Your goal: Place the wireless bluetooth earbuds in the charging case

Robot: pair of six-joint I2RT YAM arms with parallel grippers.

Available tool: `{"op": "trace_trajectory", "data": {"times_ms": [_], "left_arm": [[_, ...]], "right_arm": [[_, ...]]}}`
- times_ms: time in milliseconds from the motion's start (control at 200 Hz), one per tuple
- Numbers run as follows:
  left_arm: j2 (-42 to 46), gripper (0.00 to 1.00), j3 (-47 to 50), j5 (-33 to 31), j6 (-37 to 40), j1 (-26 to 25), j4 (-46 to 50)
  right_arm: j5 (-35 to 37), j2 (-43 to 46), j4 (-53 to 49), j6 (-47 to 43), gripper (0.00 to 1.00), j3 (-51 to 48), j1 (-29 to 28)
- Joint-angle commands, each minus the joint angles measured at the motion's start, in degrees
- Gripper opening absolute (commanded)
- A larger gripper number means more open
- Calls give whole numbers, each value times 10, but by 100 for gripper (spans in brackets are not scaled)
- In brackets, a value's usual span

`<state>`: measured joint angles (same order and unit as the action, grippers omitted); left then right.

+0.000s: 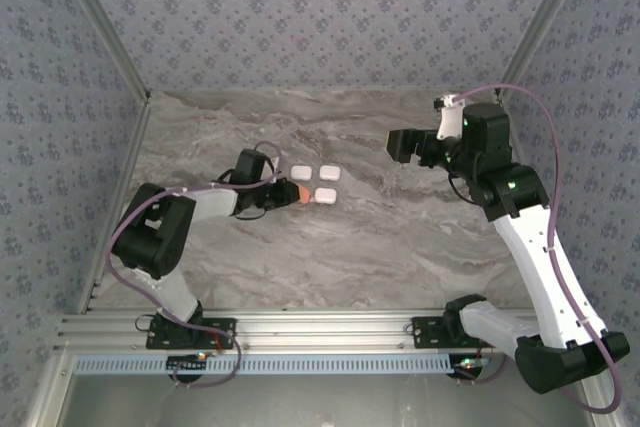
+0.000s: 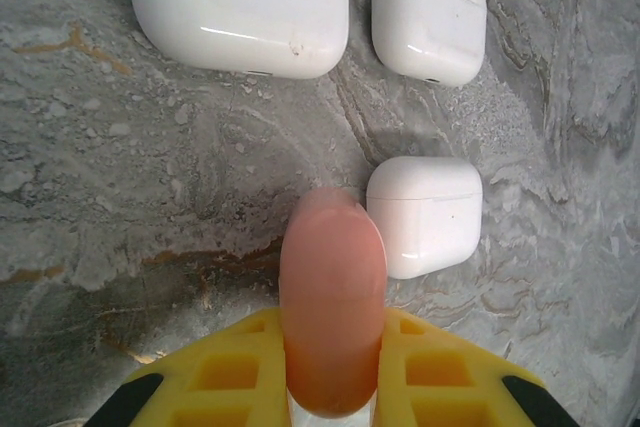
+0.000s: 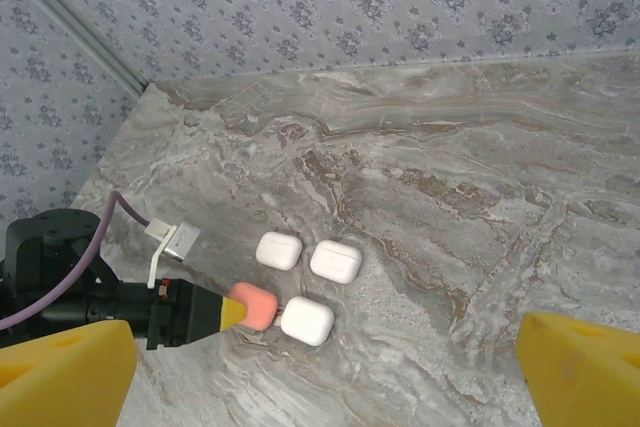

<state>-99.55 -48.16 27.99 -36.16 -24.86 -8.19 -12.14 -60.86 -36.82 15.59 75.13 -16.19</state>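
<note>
**Q:** Left arm, status?
**A:** I read the left gripper clamped on the pink charging case, held low, just beside the nearest white case. A second white case and a third white case lie beyond on the marble table.
**Q:** Right arm?
**A:** The right gripper hangs well apart from the cases, jaws wide apart.
</note>
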Motion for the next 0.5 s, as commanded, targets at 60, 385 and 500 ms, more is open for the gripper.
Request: {"op": "trace_trajectory", "data": {"times_ms": [60, 385, 500], "left_arm": [[-3, 33, -8, -14, -7, 1, 5], [80, 60, -9, -65, 25, 45, 84], [153, 63, 1, -101, 53, 64, 111]], "right_arm": [[1, 3, -15, -2, 100, 1, 5], [29, 5, -29, -29, 100, 1, 31], [78, 15, -7, -36, 100, -49, 57]]}}
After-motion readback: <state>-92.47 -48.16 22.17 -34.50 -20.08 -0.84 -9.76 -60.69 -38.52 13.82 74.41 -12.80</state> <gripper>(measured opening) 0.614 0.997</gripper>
